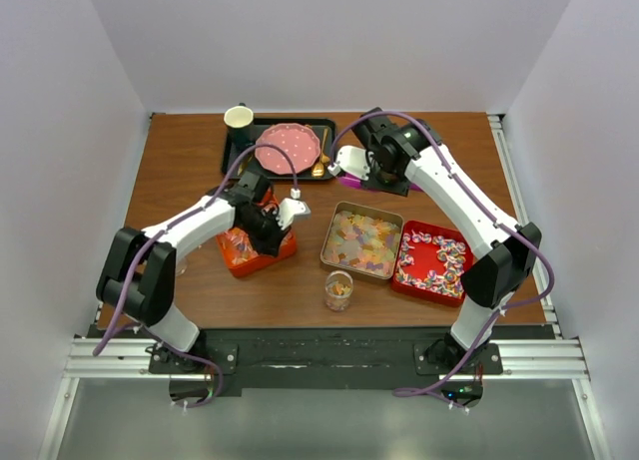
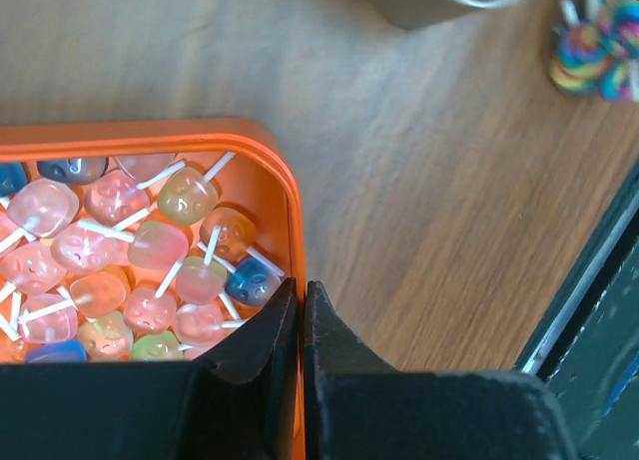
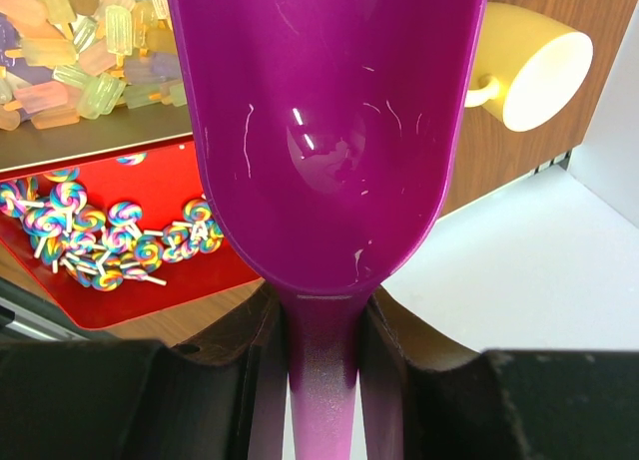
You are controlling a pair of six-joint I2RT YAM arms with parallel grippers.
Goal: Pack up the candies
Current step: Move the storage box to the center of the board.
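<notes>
Three containers of candies (image 1: pixel 361 242) on the wooden worktop (image 1: pixel 190 151), plus a black tray (image 1: pixel 290 121) at the back carrying a pink dotted plate (image 1: pixel 305 141). Metal tin (image 1: pixel 330 232) mid-front: pastel popsicle-shaped gummies (image 3: pixel 90 41). Red tray (image 3: pixel 210 270) just right of it: swirled lollipops (image 3: pixel 90 245). Orange tray (image 2: pixel 200 131) to the left: translucent tinted lollipops (image 2: pixel 150 245) on white sticks. Left tool (image 2: pixel 302 300) is pinched onto that tray's wall near a corner, one finger inside, one outside. Right tool (image 3: pixel 319 320) is clamped on the handle of a purple scoop (image 3: pixel 319 131), near the black tray's right end. Clear cup (image 1: pixel 327 292) in front of the tin, some candies inside.
</notes>
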